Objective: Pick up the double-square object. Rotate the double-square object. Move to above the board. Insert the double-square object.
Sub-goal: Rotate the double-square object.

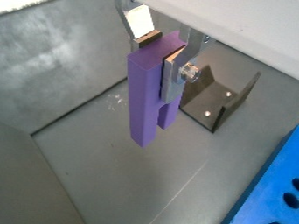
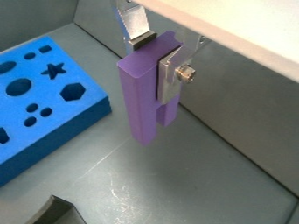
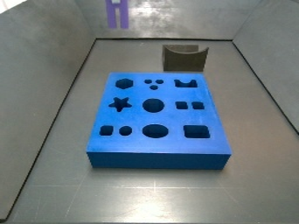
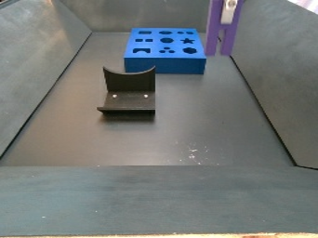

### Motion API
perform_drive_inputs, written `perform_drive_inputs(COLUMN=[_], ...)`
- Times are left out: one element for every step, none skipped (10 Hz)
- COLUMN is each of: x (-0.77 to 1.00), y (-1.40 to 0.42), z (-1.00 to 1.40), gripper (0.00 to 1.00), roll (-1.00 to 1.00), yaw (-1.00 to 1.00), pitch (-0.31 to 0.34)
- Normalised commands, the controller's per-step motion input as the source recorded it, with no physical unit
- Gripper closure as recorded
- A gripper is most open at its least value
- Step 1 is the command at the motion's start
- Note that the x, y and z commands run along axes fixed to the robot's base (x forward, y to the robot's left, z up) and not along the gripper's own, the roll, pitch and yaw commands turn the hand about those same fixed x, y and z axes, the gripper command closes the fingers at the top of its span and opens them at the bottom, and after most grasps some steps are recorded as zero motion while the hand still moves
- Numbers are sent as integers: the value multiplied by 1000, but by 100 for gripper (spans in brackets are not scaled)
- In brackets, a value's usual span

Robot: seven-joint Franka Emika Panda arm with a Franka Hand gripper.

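Observation:
My gripper (image 1: 158,61) is shut on the double-square object (image 1: 149,96), a lavender prism that hangs upright from the fingers (image 1: 140,24) clear of the floor. In both wrist views the silver plates clamp its upper end (image 2: 146,92). The blue board (image 3: 158,114) lies flat on the floor with its dark cutouts facing up. In a side view the double-square object (image 3: 115,13) is high in the air beyond the board's far edge. From the opposite side the object (image 4: 224,23) hangs beside the board (image 4: 165,48). The gripper body is cut off in both side views.
The dark fixture (image 3: 184,57) stands on the floor behind the board, and shows in a side view (image 4: 125,93) and a wrist view (image 1: 216,96). Grey walls (image 3: 59,70) enclose the work floor on all sides.

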Motion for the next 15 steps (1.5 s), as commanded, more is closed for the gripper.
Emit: perform_drive_inputs(x=[22,24,27,29,33,35,35,37,37,35,33,33,33,36,39], y=[8,9,11,12,14,16,17,19,16,14,12,10,9,9,10], z=[-1000,-1000,-1000,-1000,-1000,-1000,-1000,-1000,-1000,-902,-802,-703,-577,-487,-425], gripper=[100,100,100,100,100,100,100,100,100,100,100,100,100,100,100], roll=[47,60,76,87,101,109,123,134,142,153,161,169,179,188,193], yaw=[25,23,21,20,19,19,17,17,17,19,19,19,18,16,15], pitch=[-34,-39,-39,-37,-37,-37,-38,-40,-39,-38,-36,-35,-30,-28,-28])
